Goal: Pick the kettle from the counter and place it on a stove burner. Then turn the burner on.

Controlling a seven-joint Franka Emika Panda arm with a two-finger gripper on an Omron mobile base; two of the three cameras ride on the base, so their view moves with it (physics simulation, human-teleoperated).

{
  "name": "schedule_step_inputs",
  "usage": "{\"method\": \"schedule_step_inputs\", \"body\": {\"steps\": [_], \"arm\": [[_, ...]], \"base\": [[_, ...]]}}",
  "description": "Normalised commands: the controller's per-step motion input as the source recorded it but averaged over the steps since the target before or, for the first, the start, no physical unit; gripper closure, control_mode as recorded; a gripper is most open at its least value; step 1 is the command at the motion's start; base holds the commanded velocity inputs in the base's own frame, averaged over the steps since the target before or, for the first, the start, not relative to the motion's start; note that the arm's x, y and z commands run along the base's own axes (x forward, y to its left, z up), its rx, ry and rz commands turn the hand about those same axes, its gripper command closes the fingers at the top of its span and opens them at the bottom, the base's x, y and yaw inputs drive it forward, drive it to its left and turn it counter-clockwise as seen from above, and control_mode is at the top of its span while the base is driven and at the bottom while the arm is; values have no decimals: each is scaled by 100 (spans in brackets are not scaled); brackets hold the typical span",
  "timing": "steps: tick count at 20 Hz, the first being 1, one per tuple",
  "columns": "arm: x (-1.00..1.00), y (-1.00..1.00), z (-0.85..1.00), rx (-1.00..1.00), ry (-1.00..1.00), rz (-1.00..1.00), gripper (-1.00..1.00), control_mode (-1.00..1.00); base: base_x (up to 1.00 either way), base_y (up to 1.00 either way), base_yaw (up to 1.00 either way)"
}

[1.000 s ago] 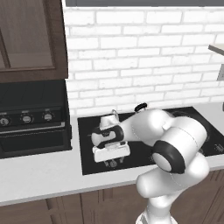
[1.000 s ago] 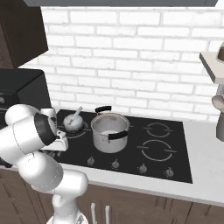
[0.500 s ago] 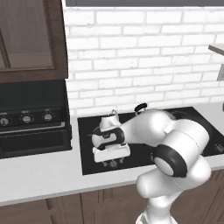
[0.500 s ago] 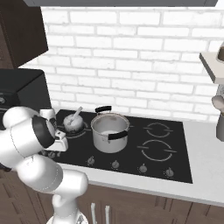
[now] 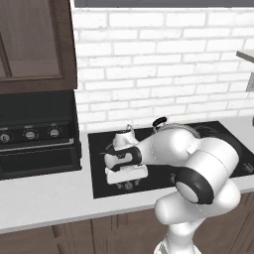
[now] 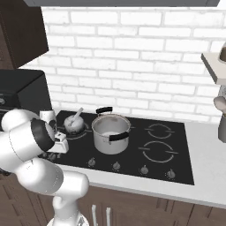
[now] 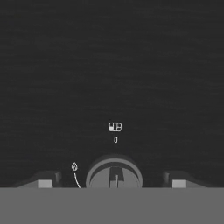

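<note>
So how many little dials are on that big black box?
3, in a row across the front of the black appliance: left dial, middle dial, right dial. None looks hidden.

The black cooktop point(image 5: 208, 134) is viewed from behind the arm's left, looking forward and down across the desk point(image 5: 44, 198) toward the brick wall point(image 5: 149, 59). The same cooktop point(image 6: 176, 150) and wall point(image 6: 132, 53) are seen from the right. From the hand, a knob point(image 7: 113, 175) at the cooktop's front edge is seen very close.
</note>
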Motion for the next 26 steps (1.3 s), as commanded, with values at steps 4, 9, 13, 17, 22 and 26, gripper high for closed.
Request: {"method": "schedule_step_inputs", "body": {"steps": [4, 9, 13, 17, 22, 26], "arm": [[0, 0, 0, 0, 0, 0, 100, -100], [-6, 0, 0, 0, 0, 0, 100, -100], [0, 0, 0, 0, -1, 0, 100, -100], [-7, 0, 0, 0, -5, 4, 100, -100], [-7, 0, -8, 0, 0, 20, 100, -100], [-5, 0, -8, 0, 0, 29, 100, -100]], "base": [[0, 0, 0], [0, 0, 0], [0, 0, 0], [0, 0, 0], [0, 0, 0], [0, 0, 0]]}}
